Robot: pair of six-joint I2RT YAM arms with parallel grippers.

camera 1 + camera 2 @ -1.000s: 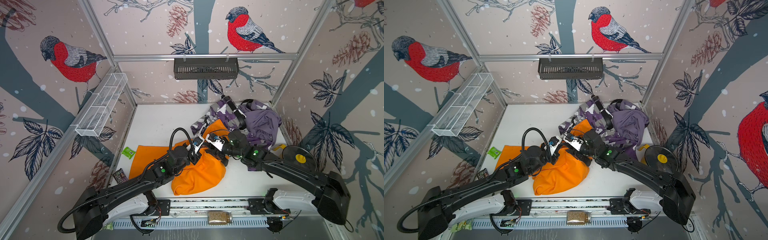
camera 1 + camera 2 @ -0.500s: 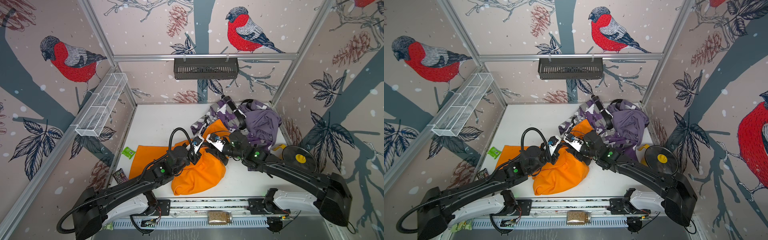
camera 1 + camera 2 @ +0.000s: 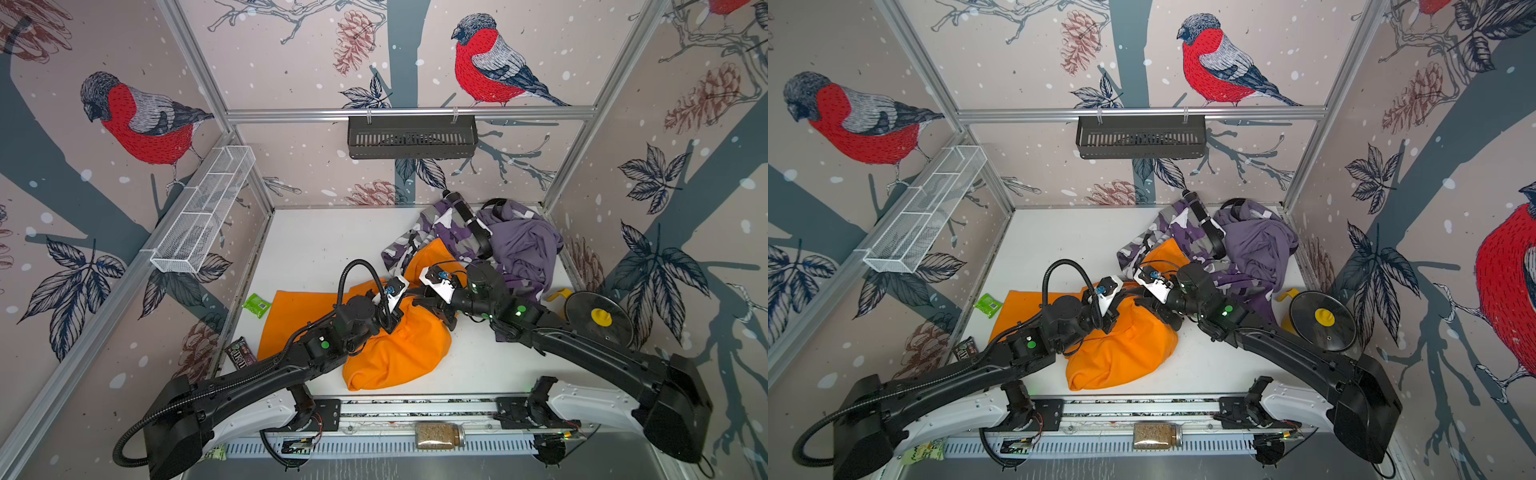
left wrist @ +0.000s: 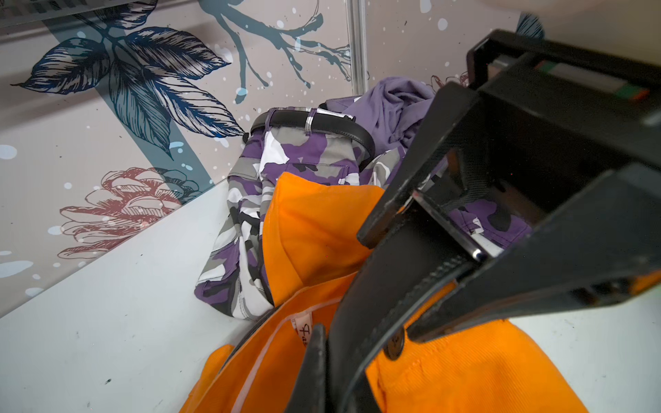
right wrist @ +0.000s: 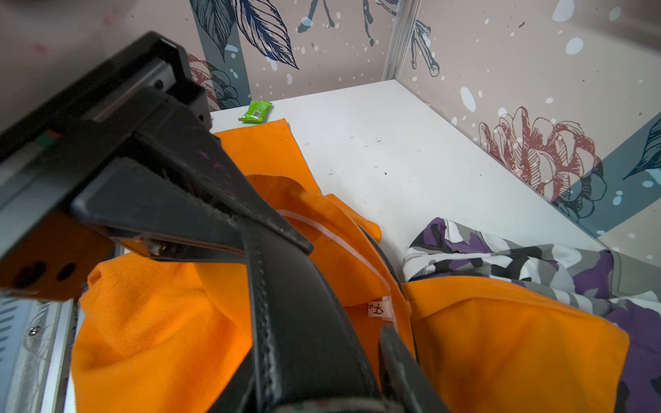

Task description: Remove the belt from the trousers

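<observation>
Right hand (image 4: 388, 286) tightened on belt (image 5: 297, 321), left hand (image 5: 250, 246) pinching, loops hidden in trousers (image 3: 399, 353)

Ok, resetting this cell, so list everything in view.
orange trousers: one, orange, table centre
black belt: one, black, on orange trousers
camouflage trousers: one, purple-grey, back right
second belt: one, black, on camouflage trousers
purple garment: one, purple, back corner
green packets: two, green, beside orange trousers and front left by rail
dark packet: one, dark, left edge
lid: one, black, right edge
jar: one, clear, front rail
wire basket: one, white, left wall
slotted basket: one, black, back wall
left tool: one, black, clamping black belt
right tool: one, black, gripping black belt
</observation>
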